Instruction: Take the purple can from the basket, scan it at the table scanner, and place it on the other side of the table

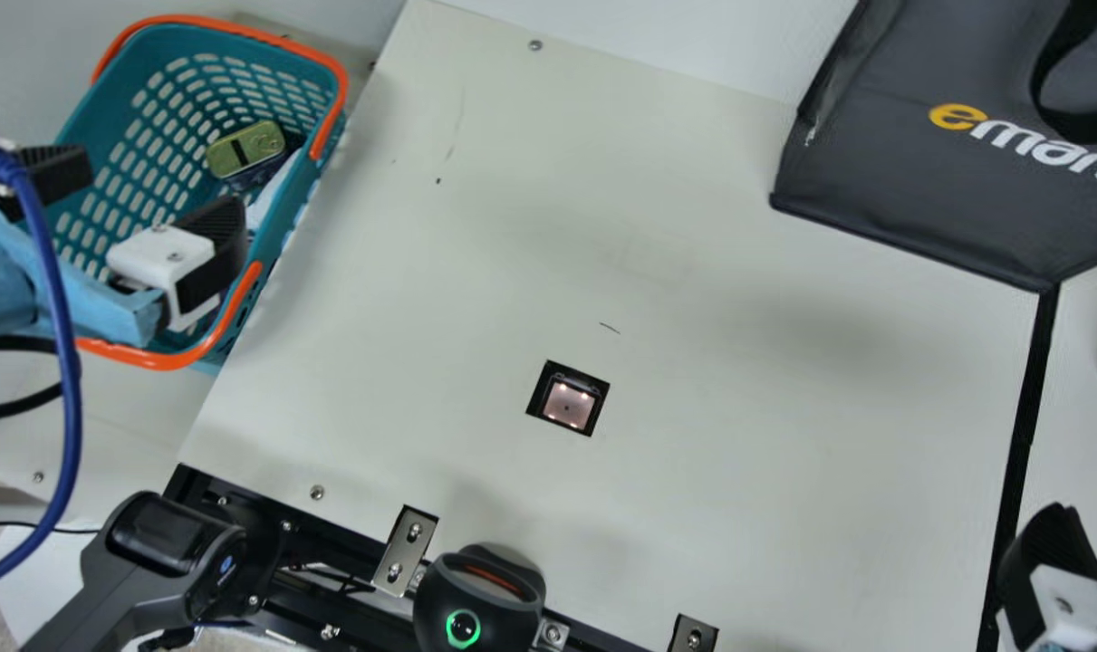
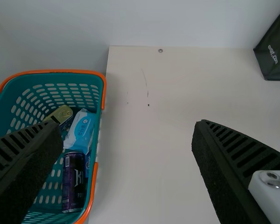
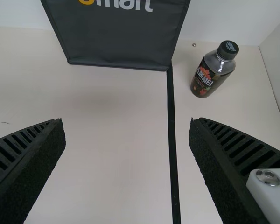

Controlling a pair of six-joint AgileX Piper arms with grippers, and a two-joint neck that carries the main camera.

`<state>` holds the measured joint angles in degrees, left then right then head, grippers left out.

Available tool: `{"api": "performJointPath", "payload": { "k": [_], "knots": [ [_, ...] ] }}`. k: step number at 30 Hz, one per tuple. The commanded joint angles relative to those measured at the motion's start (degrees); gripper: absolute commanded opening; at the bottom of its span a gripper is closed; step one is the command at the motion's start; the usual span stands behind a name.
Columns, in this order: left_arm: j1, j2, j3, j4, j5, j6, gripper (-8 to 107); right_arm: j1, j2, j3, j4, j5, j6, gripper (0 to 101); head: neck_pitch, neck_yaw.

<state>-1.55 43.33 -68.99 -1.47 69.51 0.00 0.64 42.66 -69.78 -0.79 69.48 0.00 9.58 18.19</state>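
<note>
Over the teal basket at the left of the main view hangs my left gripper, fingers wide apart with nothing between them. In the left wrist view the purple can stands or leans inside the basket, close to its wall, and my left gripper is open above. The table scanner is a small lit window set in the tabletop. My right gripper is partly visible at the main view's lower right corner; the right wrist view has my right gripper open and holding nothing.
A gold-topped can and a blue-white packet share the basket. A dark bag stands at the back right. Beyond the black line is a dark bottle. A handheld scanner sits at the near edge.
</note>
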Motion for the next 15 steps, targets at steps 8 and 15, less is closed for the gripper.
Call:
{"api": "performJointPath", "payload": {
  "k": [8, 15],
  "knots": [
    [0.0, 0.0, 0.0, 0.0, 0.0, 0.0, 90, 0.0, 0.0, 0.0, 0.0, 0.0, 0.0, 95, -1.66, 0.23],
    [1.76, 0.92, -0.07, 0.72, -0.55, -1.65, 90, 0.0, 0.0, 0.0, 0.0, 0.0, 0.0, 95, -1.66, 0.23]
  ]
}}
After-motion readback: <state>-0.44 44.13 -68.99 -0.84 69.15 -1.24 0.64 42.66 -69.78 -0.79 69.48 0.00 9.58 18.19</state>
